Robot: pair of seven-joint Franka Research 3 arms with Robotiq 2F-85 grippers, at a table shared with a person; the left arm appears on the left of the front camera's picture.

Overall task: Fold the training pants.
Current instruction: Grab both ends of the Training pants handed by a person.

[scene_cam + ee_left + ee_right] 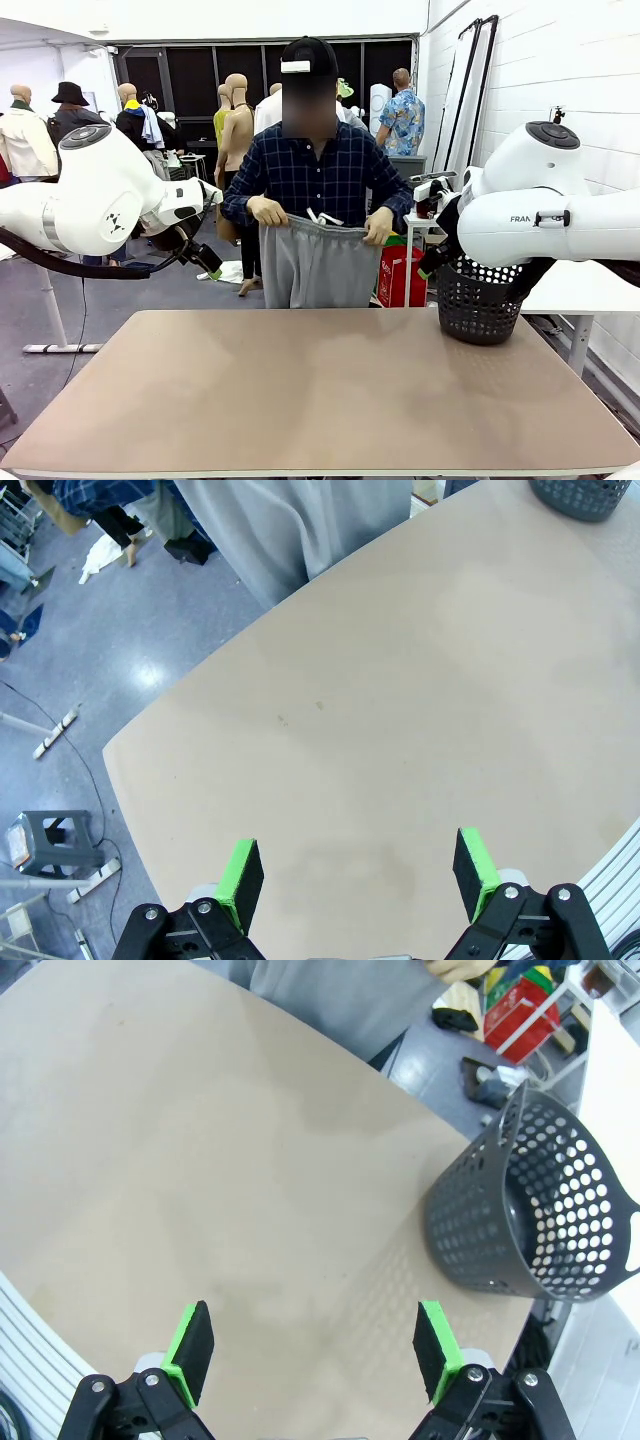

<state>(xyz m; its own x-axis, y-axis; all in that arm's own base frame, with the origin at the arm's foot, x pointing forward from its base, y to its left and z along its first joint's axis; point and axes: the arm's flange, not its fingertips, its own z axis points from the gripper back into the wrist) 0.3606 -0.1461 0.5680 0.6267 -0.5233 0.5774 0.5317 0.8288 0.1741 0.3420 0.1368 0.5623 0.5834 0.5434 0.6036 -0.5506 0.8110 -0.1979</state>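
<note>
So, the folding has not begun: the training pants (315, 262) hang in the middle of the front view, held up by the waistband. One of the person's hands (266, 211) grips one end and the other hand (379, 226) the other. The legs drop behind the far edge of the table (320, 400), and no cloth lies on the tabletop. I judge this to be the lay-down step. My next move calls for the pants to lie flat on the table, then for both grippers to take matching edges so the fold goes over evenly. My left gripper (360, 865) stands wide and empty over bare tabletop, with the grey cloth at the top of its frame. My right gripper (315, 1345) is just as wide and empty, with the black perforated basket (535, 1210) at the right of its frame. In the front view both arms sit at the left and right edges, elbows high
</note>
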